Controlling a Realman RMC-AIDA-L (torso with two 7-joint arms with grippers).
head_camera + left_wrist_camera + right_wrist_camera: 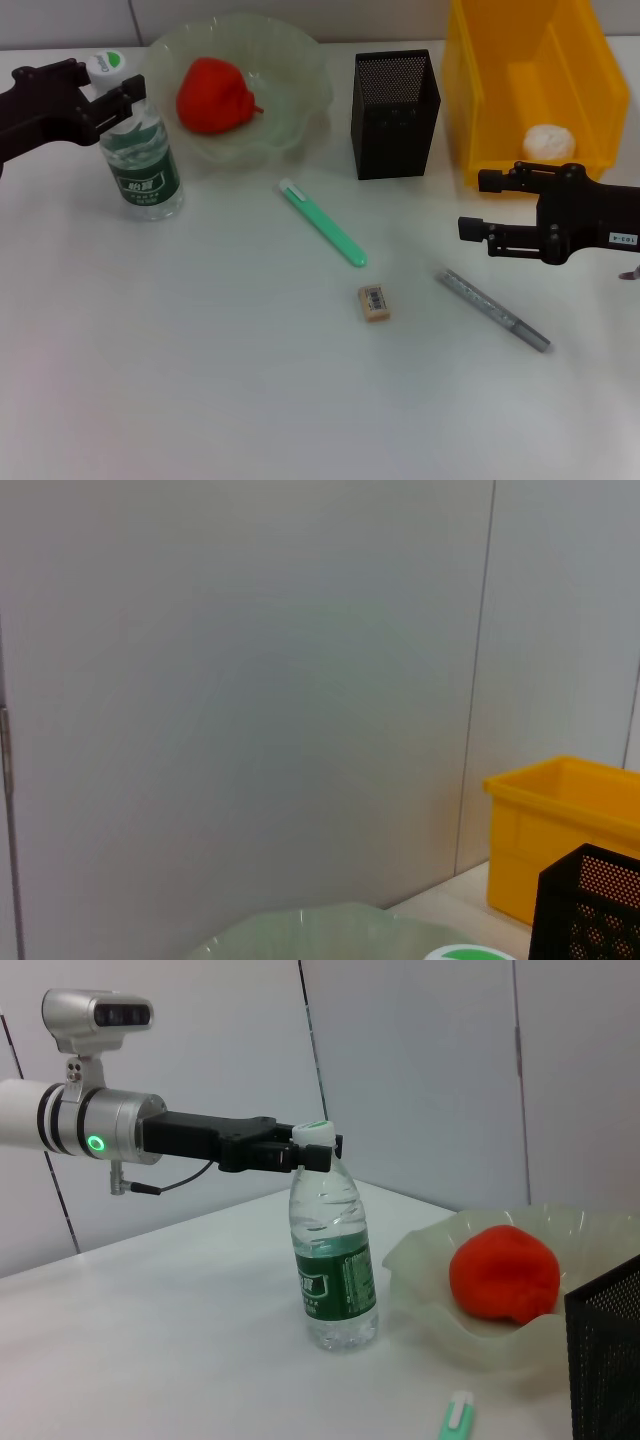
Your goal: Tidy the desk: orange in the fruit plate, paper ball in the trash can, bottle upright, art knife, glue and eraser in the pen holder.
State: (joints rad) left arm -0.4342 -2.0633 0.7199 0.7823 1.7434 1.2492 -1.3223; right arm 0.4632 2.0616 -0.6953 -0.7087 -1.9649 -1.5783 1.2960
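Note:
The bottle (142,165) stands upright at the back left, and my left gripper (107,88) is shut on its neck just under the white-green cap (316,1132). Right behind it the orange (214,95) lies in the pale green fruit plate (300,110). The paper ball (546,140) rests inside the yellow trash can (480,110). Between plate and can stands the black mesh pen holder (394,100). On the table lie a slim green art knife (323,222), the tan eraser (374,302) and a grey pen-shaped glue stick (493,310). My right gripper (475,205) hovers open and holds nothing in front of the trash can.
A grey panel wall runs along the table's far edge. The bottle (331,1260) stands close to the fruit plate (430,1260), and the pen holder (606,1360) is just past the plate. The front half of the white table holds only the three small items.

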